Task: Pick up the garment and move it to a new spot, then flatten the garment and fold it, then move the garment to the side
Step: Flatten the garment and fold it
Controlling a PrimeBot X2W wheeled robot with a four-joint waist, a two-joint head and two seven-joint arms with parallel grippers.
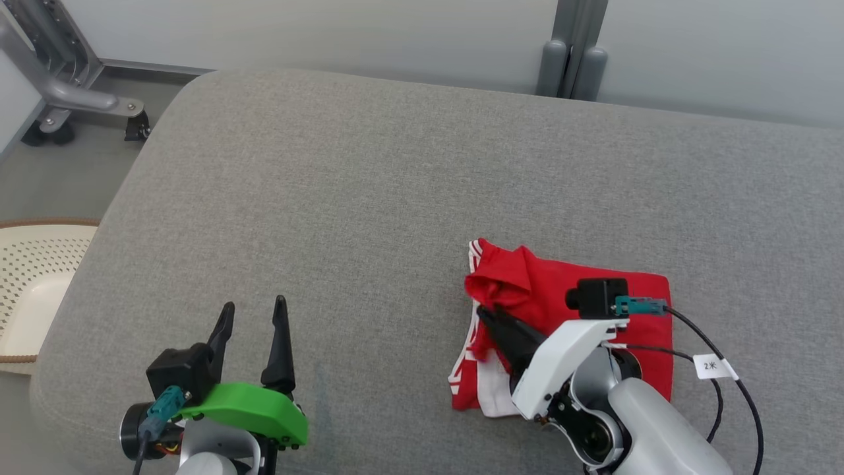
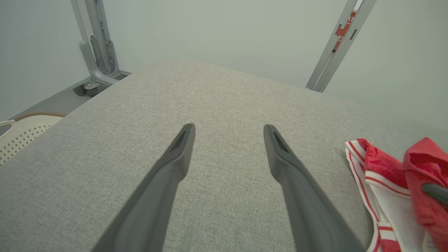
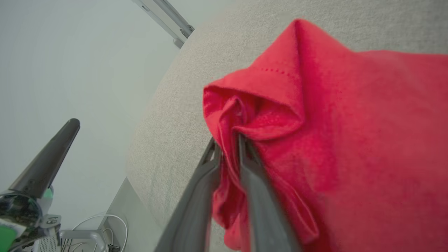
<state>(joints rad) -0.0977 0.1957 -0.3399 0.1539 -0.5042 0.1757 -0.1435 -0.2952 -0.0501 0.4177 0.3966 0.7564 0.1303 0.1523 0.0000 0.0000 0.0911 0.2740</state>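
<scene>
**Camera Positions — Three Views**

Head camera: high, looking forward and down over the grey padded surface (image 1: 369,171). Left wrist camera: low, facing along that surface toward the far wall (image 2: 210,31). Right wrist camera: very close to the red garment (image 3: 350,140) — common to all three views. Head and left wrist share the pale basket (image 1: 30,264).

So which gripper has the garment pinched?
The right gripper, fingers closed on a fold of the red garment; the left gripper stands open over grey cushion.

garment (image 1: 541,284): I am seeing red, with white-striped trim
cushion (image 1: 369,198): showing plain grey weave
left gripper (image 1: 254,302): I am wearing a green cover (image 1: 250,409) and dark fingers (image 1: 280,343)
basket (image 1: 39,264): showing cream, perforated
</scene>
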